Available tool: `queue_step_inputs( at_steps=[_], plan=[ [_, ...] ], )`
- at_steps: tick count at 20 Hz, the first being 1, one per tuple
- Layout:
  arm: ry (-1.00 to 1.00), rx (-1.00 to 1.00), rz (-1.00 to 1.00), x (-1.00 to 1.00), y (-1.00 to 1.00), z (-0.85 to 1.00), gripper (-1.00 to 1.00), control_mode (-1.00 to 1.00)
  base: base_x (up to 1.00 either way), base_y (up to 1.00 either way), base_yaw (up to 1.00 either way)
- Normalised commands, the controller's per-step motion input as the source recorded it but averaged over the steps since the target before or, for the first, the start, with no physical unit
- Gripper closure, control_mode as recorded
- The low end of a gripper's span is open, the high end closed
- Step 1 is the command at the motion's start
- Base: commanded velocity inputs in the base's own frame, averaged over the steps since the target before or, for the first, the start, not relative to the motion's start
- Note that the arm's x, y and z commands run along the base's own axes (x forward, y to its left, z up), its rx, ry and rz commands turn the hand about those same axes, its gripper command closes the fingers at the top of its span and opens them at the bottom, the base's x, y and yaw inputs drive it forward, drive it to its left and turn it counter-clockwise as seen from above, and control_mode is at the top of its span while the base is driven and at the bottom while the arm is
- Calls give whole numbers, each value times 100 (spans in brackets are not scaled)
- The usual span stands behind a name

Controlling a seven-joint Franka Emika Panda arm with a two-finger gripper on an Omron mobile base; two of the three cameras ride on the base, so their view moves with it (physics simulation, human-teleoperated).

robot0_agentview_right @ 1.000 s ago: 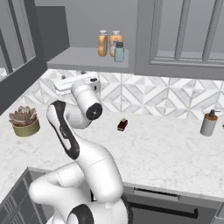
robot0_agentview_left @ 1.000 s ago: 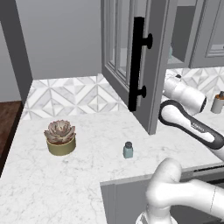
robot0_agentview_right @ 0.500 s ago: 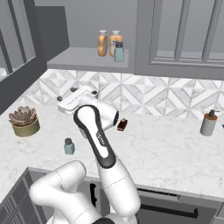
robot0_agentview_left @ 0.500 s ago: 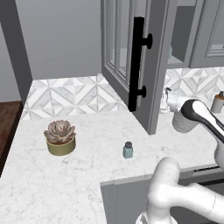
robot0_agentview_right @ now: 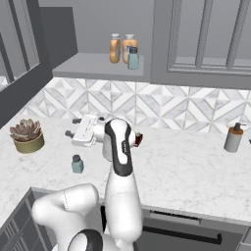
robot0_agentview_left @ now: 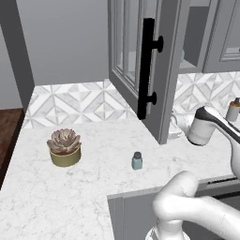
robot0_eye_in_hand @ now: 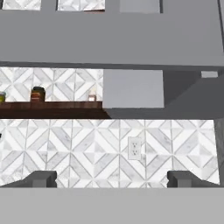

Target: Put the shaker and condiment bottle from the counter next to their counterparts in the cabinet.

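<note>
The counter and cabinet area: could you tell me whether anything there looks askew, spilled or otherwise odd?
A small dark red bottle lies on its side on the counter. The shaker stands upright on the counter, the potted succulent is upright, and three bottles stand tidily on the cabinet shelf. No spills visible.

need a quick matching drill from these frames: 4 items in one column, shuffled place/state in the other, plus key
Items
1. shaker
2. succulent pot
3. soap dispenser
4. gripper

Place or state
A. far right of the counter, by the backsplash
B. open, holding nothing, above the counter
C. far left of the counter
D. standing alone on the counter, below the open cabinet door

Pairs: 1-D, 2-C, 3-A, 4-B
</note>
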Motion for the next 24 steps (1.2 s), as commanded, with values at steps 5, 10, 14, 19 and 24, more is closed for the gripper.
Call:
queue_step_inputs(
  at_steps=[5, 10, 14, 19, 24],
  plan=[
    [0, -6, 4, -2, -1, -16, -100, -100, 0, 0, 0],
    [10, -38, 7, -10, 0, -66, -100, -100, 0, 0, 0],
    [5, -42, 4, -10, 0, -55, -100, -100, 0, 0, 0],
    [-3, -14, 0, -15, 5, -29, -100, -100, 0, 0, 0],
    [-4, -9, 1, -7, 12, -60, -100, -100, 0, 0, 0]
  ],
)
